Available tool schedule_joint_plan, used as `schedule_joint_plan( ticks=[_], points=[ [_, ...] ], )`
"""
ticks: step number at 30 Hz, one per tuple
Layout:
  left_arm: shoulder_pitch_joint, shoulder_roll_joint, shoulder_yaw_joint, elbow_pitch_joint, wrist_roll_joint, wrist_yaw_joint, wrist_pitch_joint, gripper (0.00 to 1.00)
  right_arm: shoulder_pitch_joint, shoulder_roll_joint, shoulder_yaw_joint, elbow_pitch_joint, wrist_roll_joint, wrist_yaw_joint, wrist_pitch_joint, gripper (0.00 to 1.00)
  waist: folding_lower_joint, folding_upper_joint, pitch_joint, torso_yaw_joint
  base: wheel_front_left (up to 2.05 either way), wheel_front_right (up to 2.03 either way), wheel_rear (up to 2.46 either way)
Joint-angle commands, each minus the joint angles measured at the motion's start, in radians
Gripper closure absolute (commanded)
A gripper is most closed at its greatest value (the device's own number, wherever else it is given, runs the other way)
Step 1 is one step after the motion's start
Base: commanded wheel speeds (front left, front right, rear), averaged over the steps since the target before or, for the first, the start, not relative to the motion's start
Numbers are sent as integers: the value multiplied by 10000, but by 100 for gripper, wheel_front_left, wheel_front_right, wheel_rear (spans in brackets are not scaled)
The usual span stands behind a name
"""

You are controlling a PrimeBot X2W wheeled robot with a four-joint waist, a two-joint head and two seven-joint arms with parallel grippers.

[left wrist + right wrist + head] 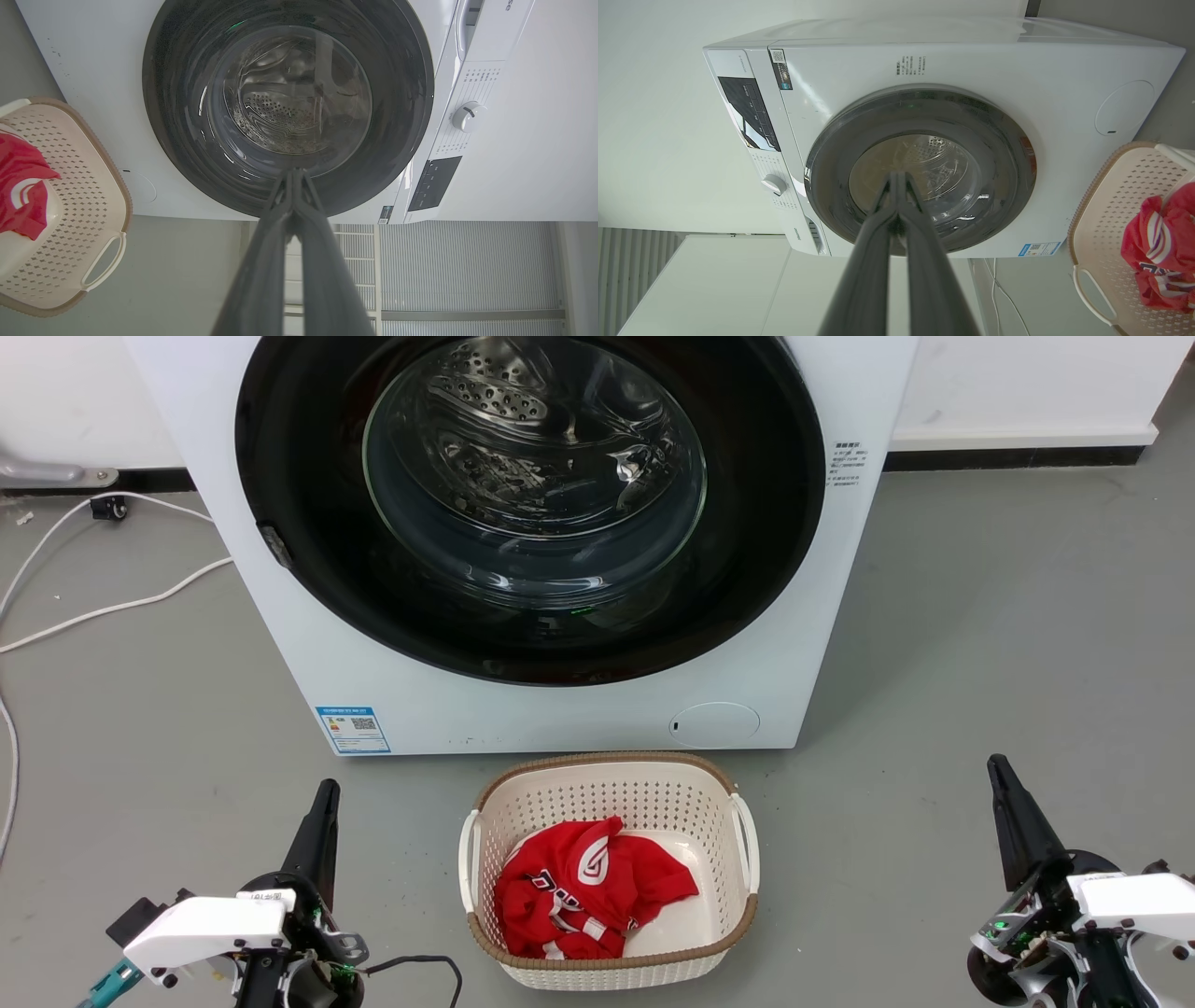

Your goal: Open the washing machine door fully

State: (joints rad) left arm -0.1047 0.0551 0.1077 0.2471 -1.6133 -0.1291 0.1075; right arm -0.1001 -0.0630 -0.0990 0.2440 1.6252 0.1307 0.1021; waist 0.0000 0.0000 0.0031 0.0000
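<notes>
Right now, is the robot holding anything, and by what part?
Nothing. The left fingers and right fingers are closed together, empty, short of the washing machine door.

The washing machine door (pixel 308 551) is finished in glossy black, with a clear glass centre. Behind it a silver drum (pixel 495 401) patterned with small perforations is seen. The machine body (pixel 523 709) is white, and a blue-and-white label (pixel 353 729) is carried on it ahead of the left pincer (pixel 325 793). That pincer and the right pincer (pixel 997 767) are dark grey. Between the pincers, a cream basket (pixel 607 798) with diamond-shaped perforations and a brown rim is seen, holding a red garment (pixel 579 896) with white markings. The floor (pixel 980 644) is grey.
</notes>
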Motion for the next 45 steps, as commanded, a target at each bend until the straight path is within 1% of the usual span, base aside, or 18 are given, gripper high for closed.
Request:
schedule_joint_plan(
  ticks=[1, 3, 4, 6, 11, 15, 18, 23, 24, 25, 26, 33, 38, 45],
  points=[
    [-91, -11, 37, 5, 24, -29, 47, 100, -140, 24, -23, 15, -82, 0, 29, 100, 0, 0, 0, 0, 0, 0, 0],
    [-92, -12, 38, 5, 26, -29, 47, 100, -141, 28, -27, 16, -86, 0, 35, 100, 0, 0, 0, 0, 0, 0, 0],
    [0, -4, 3, 0, 2, 0, 2, 0, -1, 4, -10, -1, -2, 0, 1, 0, 0, 0, 0, 0, 0, 0, 0],
    [71, -27, -20, 124, -2, 4, -9, 0, 83, 19, 2, 120, 4, 0, -8, 0, 0, 0, 0, 0, 0, 0, 0],
    [58, -27, -403, -168, 40, 1, -325, 0, 219, 29, 230, -286, -82, 0, -362, 0, 0, 0, 2, 1, 0, 0, 0],
    [60, -13, -573, -423, 299, 0, -556, 0, 279, 34, 239, -491, -432, 0, -552, 0, 0, 0, -1, 3, 0, 0, 0],
    [64, 0, -585, -653, 641, -1, -702, 0, 297, 38, 213, -701, -904, 0, -688, 0, 0, 0, -2, 2, 0, 0, 0],
    [28, 12, -595, -1077, 1711, -3, -921, 0, 311, 34, 350, -1080, -2311, 0, -905, 0, 0, 0, 2, -4, 0, 0, 0],
    [28, 12, -595, -1077, 1711, -3, -921, 0, 311, 34, 350, -1080, -2311, 0, -905, 0, 0, 0, 2, -4, 0, 0, 0],
    [18, 7, -586, -1234, 2168, -3, -1004, 0, 314, 34, 411, -1218, -2961, 0, -987, 0, 0, 0, 2, -9, 0, 0, 0],
    [18, 7, -586, -1234, 2168, -3, -1004, 0, 314, 34, 411, -1218, -2961, 0, -987, 0, 0, 0, 2, -9, 0, 0, 0],
    [0, -14, -483, -1918, 3990, -6, -1287, 0, 364, 49, 583, -1656, -5091, 0, -1266, 0, 0, 0, 2, -22, 0, 0, 0],
    [109, -23, -581, -2224, 5159, -8, -1478, 0, 446, 59, 678, -1939, -6558, 0, -1453, 0, 0, 0, -1, -12, 0, 0, 0],
    [214, 7, -693, -2485, 6696, -10, -1723, 0, 616, 68, 725, -2094, -7909, 0, -1699, 0, 0, 0, -7, -2, 0, 0, 0]
  ],
)
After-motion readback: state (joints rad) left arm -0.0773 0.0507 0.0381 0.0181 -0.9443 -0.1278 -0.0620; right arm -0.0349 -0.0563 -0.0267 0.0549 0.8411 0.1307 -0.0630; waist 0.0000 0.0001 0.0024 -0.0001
